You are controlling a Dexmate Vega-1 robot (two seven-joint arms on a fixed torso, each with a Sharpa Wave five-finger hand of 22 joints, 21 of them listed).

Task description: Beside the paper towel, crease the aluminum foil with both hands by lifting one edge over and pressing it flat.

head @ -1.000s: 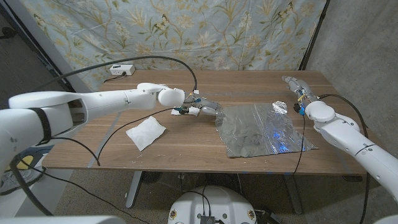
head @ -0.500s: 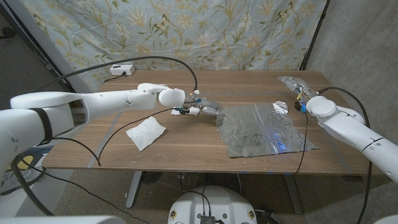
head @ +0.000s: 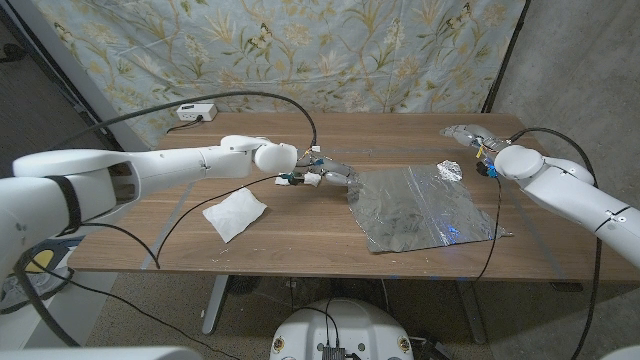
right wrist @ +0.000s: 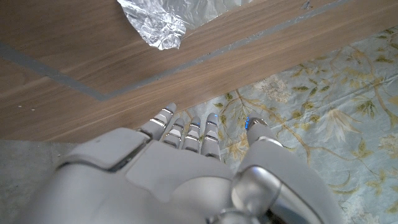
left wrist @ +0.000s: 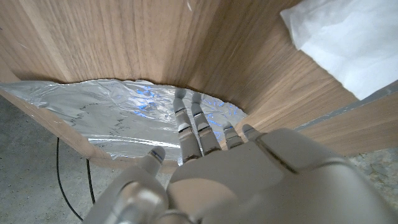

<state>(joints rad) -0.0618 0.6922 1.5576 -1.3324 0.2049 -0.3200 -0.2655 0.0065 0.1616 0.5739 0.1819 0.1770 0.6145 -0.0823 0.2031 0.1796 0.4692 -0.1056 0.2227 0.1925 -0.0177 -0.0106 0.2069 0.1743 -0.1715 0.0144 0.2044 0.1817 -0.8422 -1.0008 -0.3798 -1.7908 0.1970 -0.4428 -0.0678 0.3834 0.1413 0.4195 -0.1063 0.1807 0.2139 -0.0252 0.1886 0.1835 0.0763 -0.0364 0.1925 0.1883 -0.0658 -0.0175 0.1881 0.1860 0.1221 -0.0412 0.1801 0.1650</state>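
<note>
1. The aluminum foil (head: 420, 207) lay spread on the wooden table (head: 300, 235), right of the middle and reaching almost to the front edge. Its surface was wrinkled, with blue glints on the right part.
2. The foil's far right corner (head: 449, 172) was crumpled up into a small lump; the right wrist view showed the same crumpled corner (right wrist: 158, 28) resting on the wood.
3. The paper towel (head: 235, 214), white and folded, lay left of the foil, well apart from it, toward the front left part of the tabletop. The left wrist view showed a piece of it (left wrist: 348, 43).
4. The left hand (head: 325, 174) sat at the foil's far left corner, fingers stretched out toward the sheet. In the left wrist view its fingertips (left wrist: 189, 118) reached over the foil's edge (left wrist: 124, 112). Whether they touched or pinched the foil I could not tell.
5. The right hand (head: 468, 135) was near the far right corner of the tabletop, just beyond the crumpled foil corner and apart from it. In the right wrist view its fingers (right wrist: 186, 134) were extended side by side with nothing between them: released, holding nothing.
6. A small white box (head: 194, 112) with a cable sat at the far left edge of the tabletop.
7. A floral cloth (head: 300, 50) hung behind the table.
</note>
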